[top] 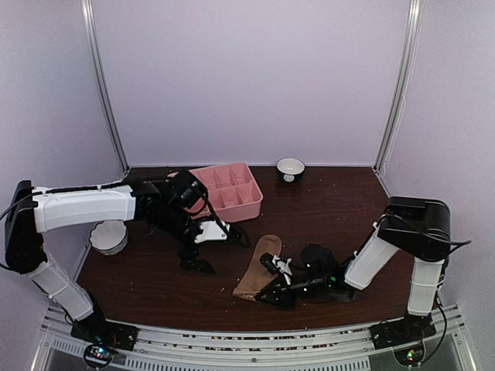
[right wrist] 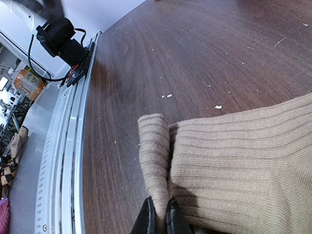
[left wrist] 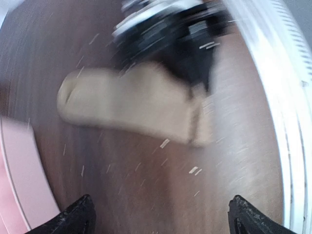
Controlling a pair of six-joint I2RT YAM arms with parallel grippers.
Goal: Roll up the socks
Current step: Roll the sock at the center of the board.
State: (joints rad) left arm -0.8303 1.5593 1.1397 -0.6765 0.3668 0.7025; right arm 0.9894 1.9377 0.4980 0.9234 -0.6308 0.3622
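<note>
while right gripper [right wrist: 160, 215] clamps the sock [right wrist: 234, 161] by its folded cuff, left gripper [left wrist: 163, 215] gapes wide, table [left wrist: 146, 185] between its jaws; dark bowl [top: 290, 168] shows overhead only.

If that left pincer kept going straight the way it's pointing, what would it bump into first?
Probably the bare table, just short of the tan sock pinched by the right pincer; the blurred view leaves depth uncertain.

We're looking into a lab test booth: plain lilac wall panels [top: 255, 77] enclosing a dark wooden table [top: 332, 209], aluminium rail [top: 232, 335] fronting it.
</note>
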